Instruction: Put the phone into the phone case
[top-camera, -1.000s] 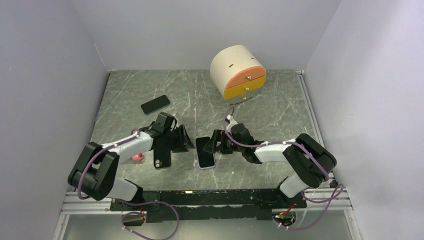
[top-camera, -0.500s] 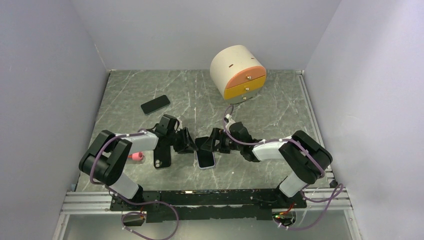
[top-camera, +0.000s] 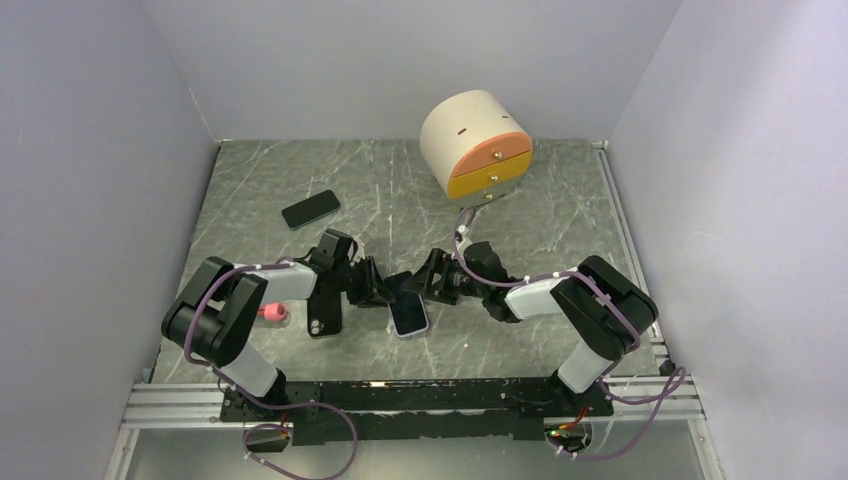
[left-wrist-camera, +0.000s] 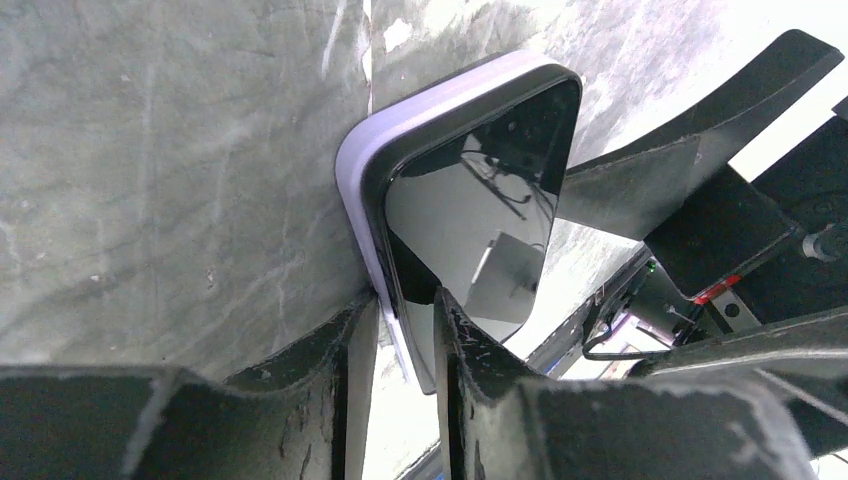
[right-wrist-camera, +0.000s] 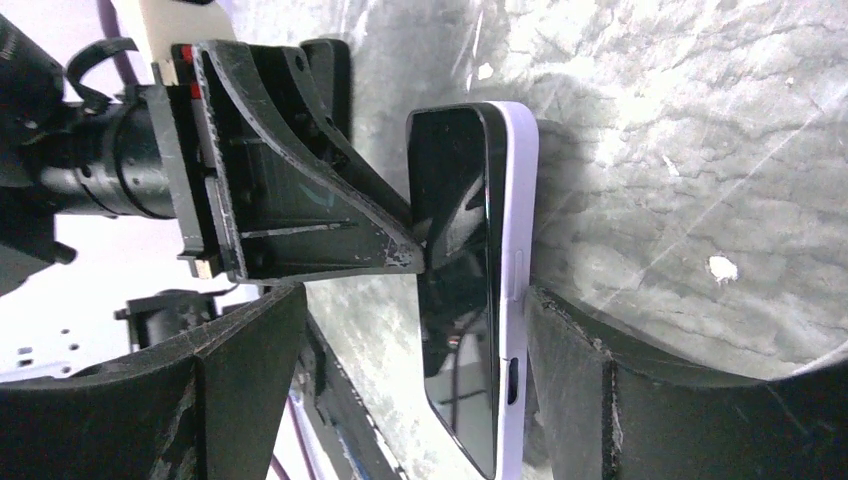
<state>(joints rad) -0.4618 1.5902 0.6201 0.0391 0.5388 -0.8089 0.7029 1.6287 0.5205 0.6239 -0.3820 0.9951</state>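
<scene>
The phone (top-camera: 408, 316) lies screen up inside a lavender phone case (left-wrist-camera: 352, 170) on the marble table, between both arms. In the left wrist view the phone (left-wrist-camera: 470, 200) has its near edge between the tips of my left gripper (left-wrist-camera: 405, 305). One tip rests on the glass and the other sits against the case's outer side. My right gripper (right-wrist-camera: 418, 295) stands open astride the phone (right-wrist-camera: 455, 250). Its right finger (right-wrist-camera: 575, 350) touches the case's side (right-wrist-camera: 518, 200), and its other finger is well clear. From above, the left gripper (top-camera: 385, 295) and right gripper (top-camera: 425, 288) meet at the phone's far end.
A black phone-shaped piece with camera holes (top-camera: 324, 318) lies under the left arm, with a small pink thing (top-camera: 272, 313) beside it. Another black phone (top-camera: 311, 209) lies at the back left. A round cream cabinet with orange drawers (top-camera: 476, 143) stands at the back.
My left gripper has slid right to the phone and narrowed onto its edge. The right gripper has narrowed slightly, and the phone has turned a little.
</scene>
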